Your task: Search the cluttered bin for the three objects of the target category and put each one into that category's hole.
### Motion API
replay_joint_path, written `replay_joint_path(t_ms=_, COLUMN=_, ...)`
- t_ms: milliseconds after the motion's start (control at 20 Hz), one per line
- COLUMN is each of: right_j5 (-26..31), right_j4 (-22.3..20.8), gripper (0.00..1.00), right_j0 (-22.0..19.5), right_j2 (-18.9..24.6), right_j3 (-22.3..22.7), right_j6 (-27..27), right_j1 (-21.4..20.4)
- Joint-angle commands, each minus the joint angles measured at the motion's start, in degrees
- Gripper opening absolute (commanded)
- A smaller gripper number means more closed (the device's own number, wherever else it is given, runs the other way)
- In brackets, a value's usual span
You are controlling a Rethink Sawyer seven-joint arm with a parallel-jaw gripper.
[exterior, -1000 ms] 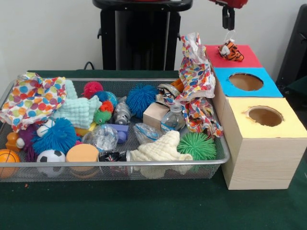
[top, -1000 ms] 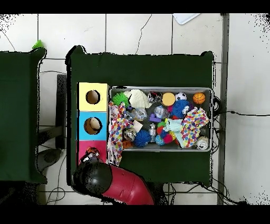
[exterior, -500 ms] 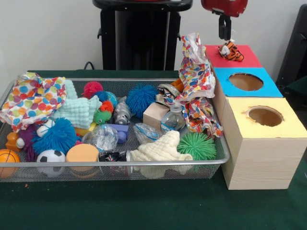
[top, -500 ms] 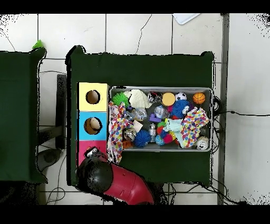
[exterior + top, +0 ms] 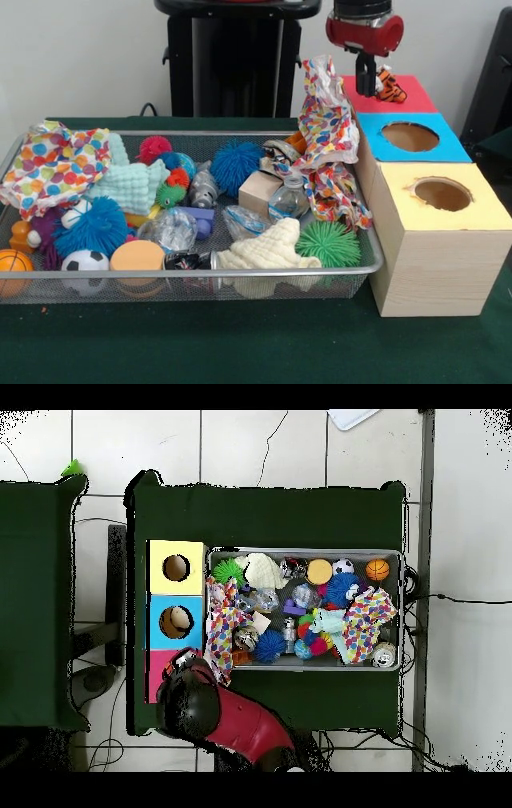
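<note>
Tool [image 5: 366, 80] hanging low over the red box top [image 5: 404, 96], right beside the little tiger toy [image 5: 388, 86]. Can't tell if it's wide or narrow from here, looks dark and bunched together. Tiger toy lying on the red top, partly hidden behind the tool in the front view. Blue box [image 5: 410, 138] and yellow box [image 5: 444, 194] both showing round holes, lined up next to the wire bin [image 5: 200, 276] on the green desk [image 5: 240, 344]. Polka-dot cloth [image 5: 328, 128] draped over the bin's edge against the boxes. Bin stuffed with spiky balls, a soccer ball [image 5: 85, 262], a wood block [image 5: 260, 192], crumpled bottles. From overhead, red arm [image 5: 215, 719] covering the red box.
</note>
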Motion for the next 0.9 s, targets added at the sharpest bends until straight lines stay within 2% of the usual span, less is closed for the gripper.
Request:
replay_joint_path(t_ms=50, right_j5=-3.9, right_j4=1.6, gripper=0.0, right_j0=-6.7, right_j2=12.0, right_j3=3.6, right_j6=15.2, right_j1=5.2)
replay_joint_path(t_ms=300, right_j5=-3.3, right_j4=1.6, gripper=0.0, right_j0=-8.2, right_j2=12.7, right_j3=4.3, right_j6=15.1, right_j1=4.7)
replay_joint_path(t_ms=400, right_j5=-1.9, right_j4=1.9, gripper=0.0, right_j0=-8.2, right_j2=12.1, right_j3=4.7, right_j6=14.7, right_j1=3.3)
replay_joint_path(t_ms=650, right_j5=3.4, right_j4=2.8, gripper=0.0, right_j0=-7.0, right_j2=9.1, right_j3=4.5, right_j6=12.8, right_j1=-0.2)
replay_joint_path(t_ms=900, right_j5=5.9, right_j4=4.7, gripper=0.0, right_j0=-3.8, right_j2=8.7, right_j3=5.0, right_j6=14.8, right_j1=-2.7)
